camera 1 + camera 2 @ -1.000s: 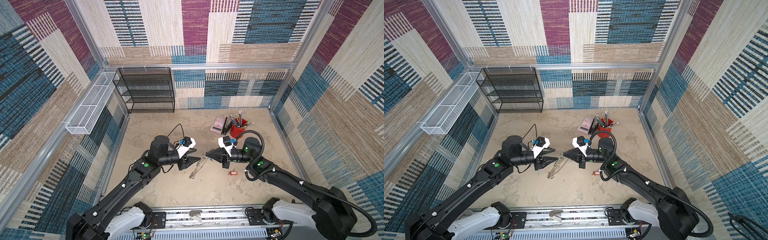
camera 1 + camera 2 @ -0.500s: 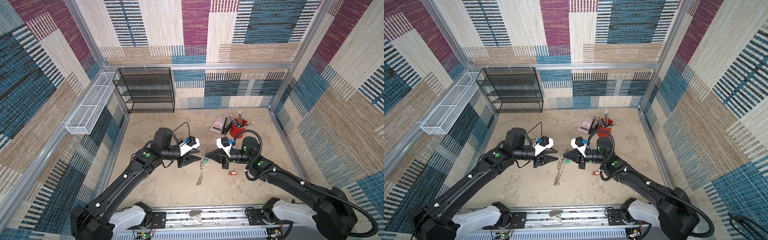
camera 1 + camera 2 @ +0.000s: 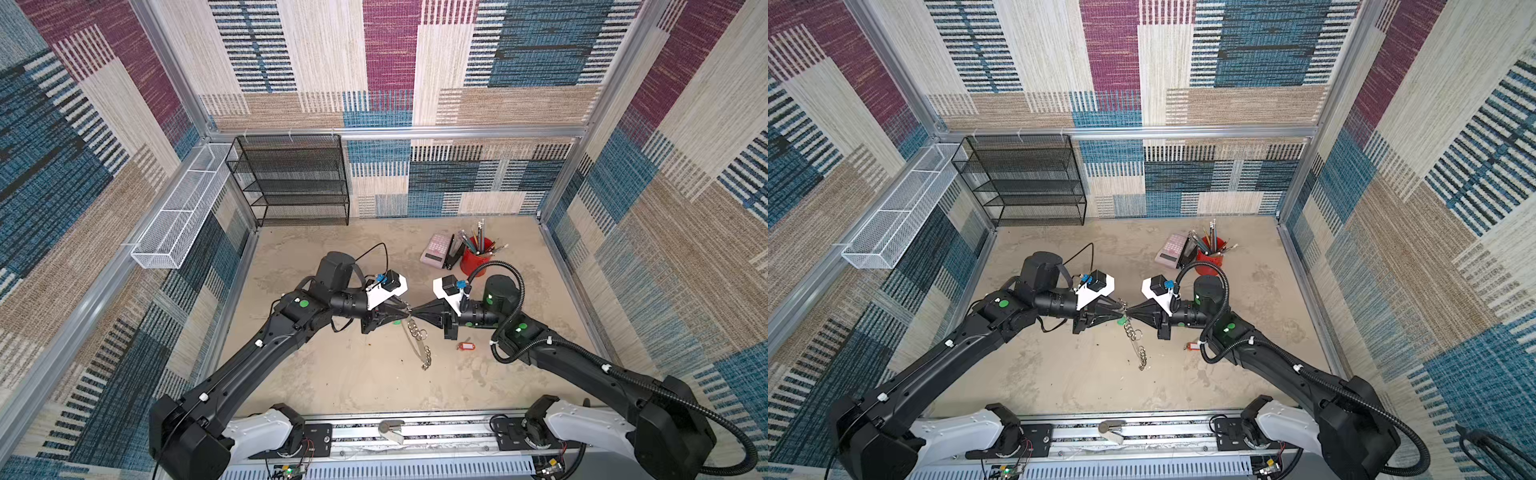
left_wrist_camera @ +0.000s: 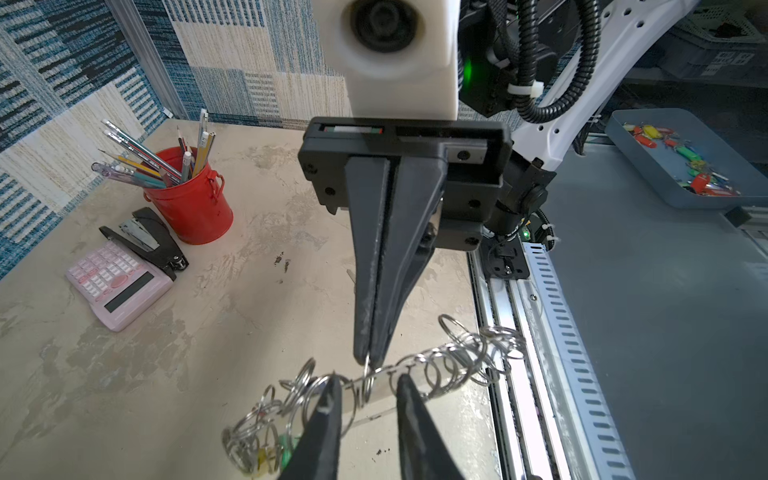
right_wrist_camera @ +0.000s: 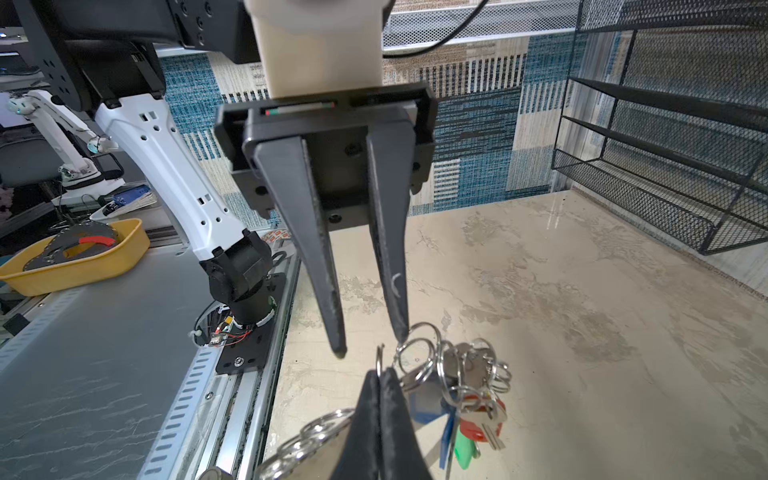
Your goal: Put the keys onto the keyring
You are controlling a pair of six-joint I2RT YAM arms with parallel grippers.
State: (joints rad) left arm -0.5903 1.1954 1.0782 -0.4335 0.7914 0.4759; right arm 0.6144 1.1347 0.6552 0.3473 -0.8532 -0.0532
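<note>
We note red cup (image 3: 478,264) holding pencils (image 3: 480,235); right gripper (image 4: 369,357) clamped on keyring (image 4: 440,365) ring; left gripper (image 5: 371,345) jaws narrowly apart; keys (image 5: 482,419) partly hidden.

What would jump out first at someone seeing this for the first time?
Two black grippers meet tip to tip in the middle: the right gripper is shut on a keyring hanging between them, the left gripper open astride it. A lone red-tagged key lies on the table near the right gripper, and a red cup of pencils stands at the back.
</note>
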